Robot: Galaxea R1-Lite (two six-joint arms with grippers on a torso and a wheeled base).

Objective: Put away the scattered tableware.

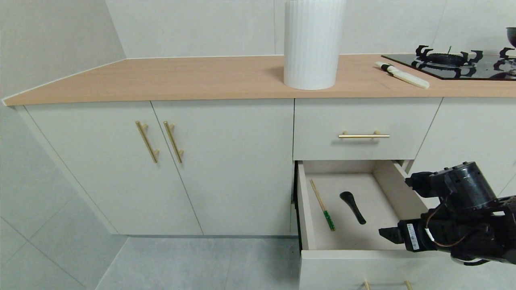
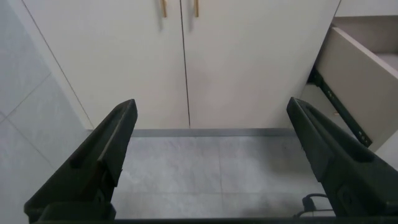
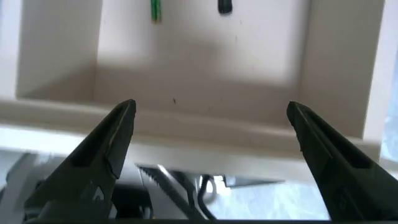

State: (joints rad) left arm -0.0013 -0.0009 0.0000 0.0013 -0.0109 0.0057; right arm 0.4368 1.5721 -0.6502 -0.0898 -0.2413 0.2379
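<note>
A pair of wooden chopsticks (image 1: 322, 205) with green ends and a black spoon (image 1: 353, 206) lie side by side in the open lower drawer (image 1: 304, 209). A white knife (image 1: 403, 75) rests on the wooden counter (image 1: 181, 78) beside the stove. My right gripper (image 1: 397, 207) hovers open and empty over the drawer's front right corner. In the right wrist view the right gripper (image 3: 211, 112) looks into the drawer (image 3: 205, 118), with the chopsticks' green tip (image 3: 155, 10) and the spoon's end (image 3: 225, 6) farther in. My left gripper (image 2: 211, 109) is open and empty, low before the cabinet doors.
A tall white ribbed container (image 1: 312, 42) stands on the counter, and a black gas stove (image 1: 459, 64) sits at the far right. Above the open drawer is a closed one with a gold handle (image 1: 363, 136). Double cabinet doors (image 1: 161, 161) are shut; grey floor tiles (image 2: 205, 168) lie below.
</note>
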